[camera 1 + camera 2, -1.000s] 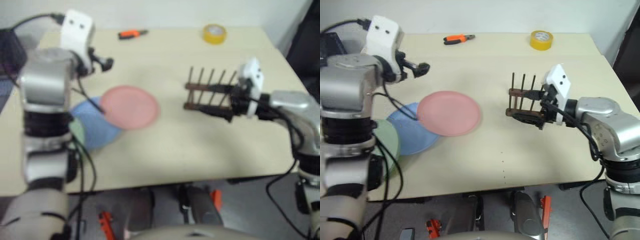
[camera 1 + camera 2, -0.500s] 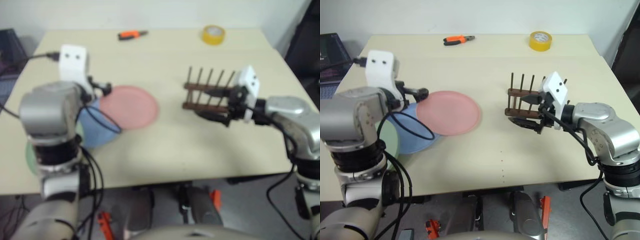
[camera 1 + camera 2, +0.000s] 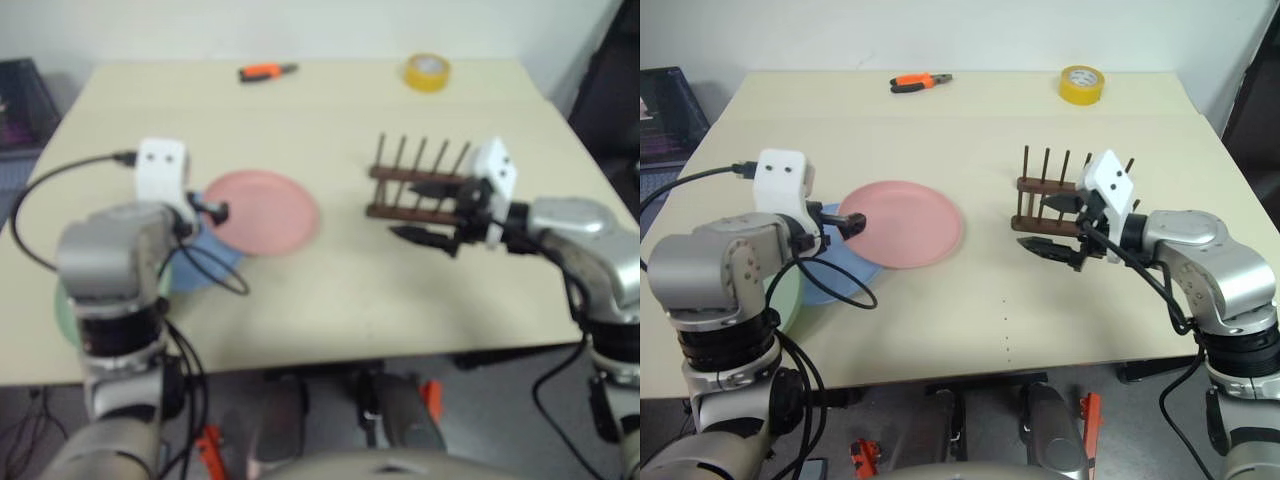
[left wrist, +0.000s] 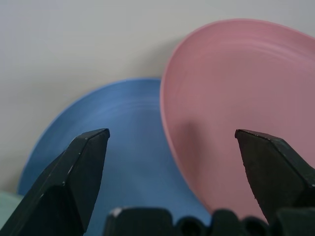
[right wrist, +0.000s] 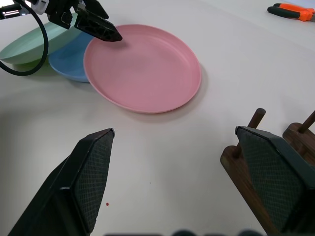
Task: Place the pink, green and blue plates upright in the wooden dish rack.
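Left tool (image 3: 853, 222), fingers apart, is hovering at the nine o'clock rim of the pink plate (image 3: 902, 223) overlapping the blue plate (image 4: 123, 147); right tool (image 3: 1052, 228), also apart, is waiting beside the empty rack (image 3: 1048, 200); next, gripping that rim.

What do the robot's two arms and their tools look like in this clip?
Both arms are silver-grey cylindrical segments with black joints and loose black cables. Each wrist carries a white boxy camera housing. The left tool and right tool each have two black pointed fingers with textured pads.
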Tool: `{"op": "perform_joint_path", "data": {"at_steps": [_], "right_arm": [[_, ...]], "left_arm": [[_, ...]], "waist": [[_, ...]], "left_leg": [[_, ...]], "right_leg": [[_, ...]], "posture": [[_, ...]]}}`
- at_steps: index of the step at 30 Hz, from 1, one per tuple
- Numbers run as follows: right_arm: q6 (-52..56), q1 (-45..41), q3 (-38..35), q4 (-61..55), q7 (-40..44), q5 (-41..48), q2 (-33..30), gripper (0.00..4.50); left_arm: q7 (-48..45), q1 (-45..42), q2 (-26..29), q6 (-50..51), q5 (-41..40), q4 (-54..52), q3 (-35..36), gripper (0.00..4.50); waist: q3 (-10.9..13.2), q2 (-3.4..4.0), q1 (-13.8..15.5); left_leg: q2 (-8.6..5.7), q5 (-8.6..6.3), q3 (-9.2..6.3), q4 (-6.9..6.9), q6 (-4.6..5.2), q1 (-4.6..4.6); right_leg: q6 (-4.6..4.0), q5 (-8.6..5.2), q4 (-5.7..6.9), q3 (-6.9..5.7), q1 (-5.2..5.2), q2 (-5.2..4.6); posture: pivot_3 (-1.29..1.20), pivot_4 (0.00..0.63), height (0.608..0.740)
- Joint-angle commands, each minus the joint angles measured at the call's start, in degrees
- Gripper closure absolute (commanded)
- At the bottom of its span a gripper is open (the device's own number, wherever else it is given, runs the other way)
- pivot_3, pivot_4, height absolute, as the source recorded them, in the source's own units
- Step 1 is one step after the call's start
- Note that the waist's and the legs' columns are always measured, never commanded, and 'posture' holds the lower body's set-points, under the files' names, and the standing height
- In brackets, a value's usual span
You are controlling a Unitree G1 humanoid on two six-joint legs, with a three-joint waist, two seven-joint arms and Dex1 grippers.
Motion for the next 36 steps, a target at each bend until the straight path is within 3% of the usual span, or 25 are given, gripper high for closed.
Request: {"op": "perform_joint_path", "data": {"at_steps": [1,5,8,19,29,33,36], "right_arm": [[-0.5,-0.2,-1.1,-2.5,-0.5,0.4,0.0,0.19],[-0.4,-0.1,-1.1,-2.7,-0.8,0.5,0.1,0.19],[-0.5,0.0,-1.1,-2.8,-1.0,0.6,0.1,0.16],[-0.8,0.1,-1.0,-2.8,-1.6,0.3,0.6,0.16],[-0.6,-0.8,-2.2,-3.7,0.0,2.8,1.2,0.16],[1.6,-3.4,-6.9,-5.7,1.9,13.6,3.8,0.16],[1.1,-6.9,-5.8,-4.4,-2.5,14.4,9.1,0.16]], "left_arm": [[1.5,-0.2,-1.7,0.2,-0.3,-0.5,0.8,0.0],[2.1,-0.3,-2.5,0.2,-0.2,0.4,0.7,0.0],[2.4,-0.7,-2.6,0.2,-0.3,1.1,0.6,0.54],[2.4,-1.5,-1.9,0.2,-0.5,1.8,0.6,4.46],[2.0,-6.5,-1.3,0.2,-1.6,2.0,0.9,4.46],[1.2,-12.5,-1.1,-0.9,-2.5,3.3,0.5,4.46],[0.6,-19.5,-1.2,-4.7,-3.2,8.0,-0.3,4.46]], "waist": [[0.0,0.0,0.0],[0.0,0.0,-0.1],[0.0,0.0,0.0],[0.0,0.0,0.0],[0.0,0.0,0.0],[0.0,-0.03,0.0],[0.0,-0.06,0.0]], "left_leg": [[0.0,0.0,0.0,0.0,0.0,0.0],[0.01,0.0,0.0,0.0,0.0,0.0],[0.02,0.0,0.01,0.0,0.0,0.01],[0.0,0.0,0.0,0.0,0.0,0.0],[0.0,0.0,0.01,0.01,0.0,0.0],[0.0,0.0,-0.01,0.0,0.0,-0.02],[0.02,0.0,-0.03,0.03,0.0,-0.02]], "right_leg": [[0.0,0.0,0.0,-0.01,0.01,0.0],[0.0,0.0,0.0,0.0,0.0,0.0],[0.0,0.0,0.02,-0.04,0.01,0.01],[0.0,0.0,0.0,-0.02,0.01,0.0],[0.0,0.0,0.0,-0.03,0.02,0.01],[0.0,0.01,0.0,-0.04,0.01,0.01],[0.01,0.01,0.0,-0.12,0.04,0.04]], "posture": [[0.0,0.15,0.74],[0.0,0.15,0.74],[0.0,0.15,0.74],[0.0,0.15,0.74],[0.0,0.15,0.74],[0.0,0.15,0.74],[0.0,0.15,0.74]]}}
